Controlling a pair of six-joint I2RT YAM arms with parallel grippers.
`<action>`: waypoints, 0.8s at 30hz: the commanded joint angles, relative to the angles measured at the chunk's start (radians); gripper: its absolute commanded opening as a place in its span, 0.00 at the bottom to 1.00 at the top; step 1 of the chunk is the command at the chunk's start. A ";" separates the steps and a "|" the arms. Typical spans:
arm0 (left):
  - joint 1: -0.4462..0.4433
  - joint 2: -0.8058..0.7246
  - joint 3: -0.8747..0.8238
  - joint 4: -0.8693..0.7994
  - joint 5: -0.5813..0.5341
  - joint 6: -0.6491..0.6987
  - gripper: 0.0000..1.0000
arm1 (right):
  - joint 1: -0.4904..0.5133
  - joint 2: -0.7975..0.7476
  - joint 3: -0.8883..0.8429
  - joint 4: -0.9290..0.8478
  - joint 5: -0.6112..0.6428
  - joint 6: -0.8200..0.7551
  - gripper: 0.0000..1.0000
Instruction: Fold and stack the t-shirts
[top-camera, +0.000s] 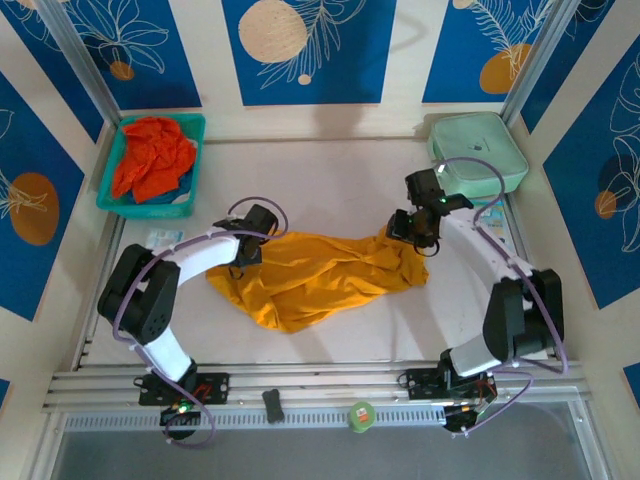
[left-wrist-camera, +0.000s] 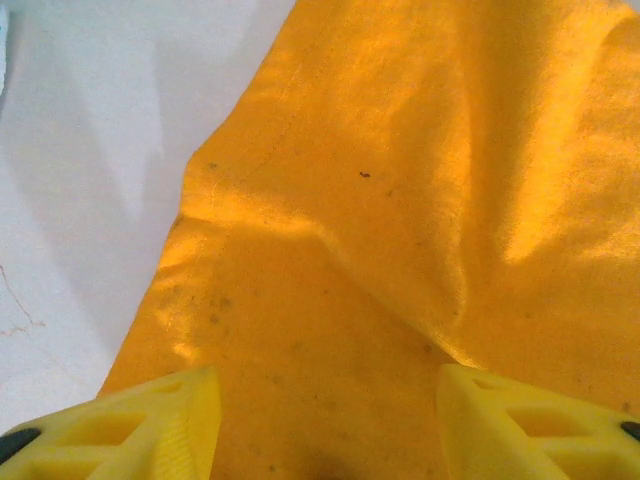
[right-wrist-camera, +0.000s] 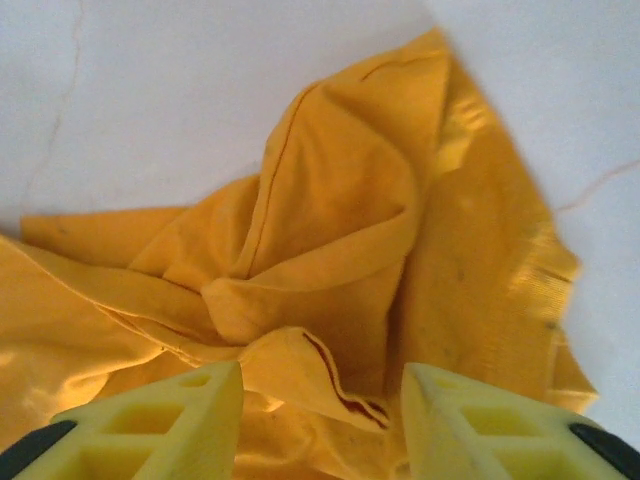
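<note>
A yellow-orange t-shirt (top-camera: 310, 275) lies crumpled and partly spread in the middle of the white table. My left gripper (top-camera: 245, 255) is at its left end. In the left wrist view its yellow fingers (left-wrist-camera: 160, 425) stand wide apart, open, just above flat cloth (left-wrist-camera: 400, 200). My right gripper (top-camera: 408, 232) is over the shirt's bunched right end. In the right wrist view it (right-wrist-camera: 322, 410) is open, and a raised fold with a dark seam (right-wrist-camera: 340, 390) sits between the fingers. A red-orange t-shirt (top-camera: 152, 158) lies heaped in the basket.
The teal basket (top-camera: 195, 135) stands at the back left and a mint-green zipped case (top-camera: 478, 150) at the back right. A small packet (top-camera: 163, 238) lies left of the shirt. A green tape roll (top-camera: 361, 415) and a black piece (top-camera: 273, 404) rest on the front rail.
</note>
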 joint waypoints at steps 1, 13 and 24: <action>0.008 -0.013 0.029 -0.023 0.007 0.002 0.59 | 0.014 0.070 0.019 -0.006 -0.111 -0.068 0.41; 0.008 0.006 0.026 -0.018 0.020 0.001 0.59 | 0.057 0.137 0.011 -0.008 -0.102 -0.075 0.00; 0.008 -0.020 -0.005 -0.016 0.012 -0.004 0.59 | 0.218 0.037 -0.114 -0.059 -0.137 -0.045 0.00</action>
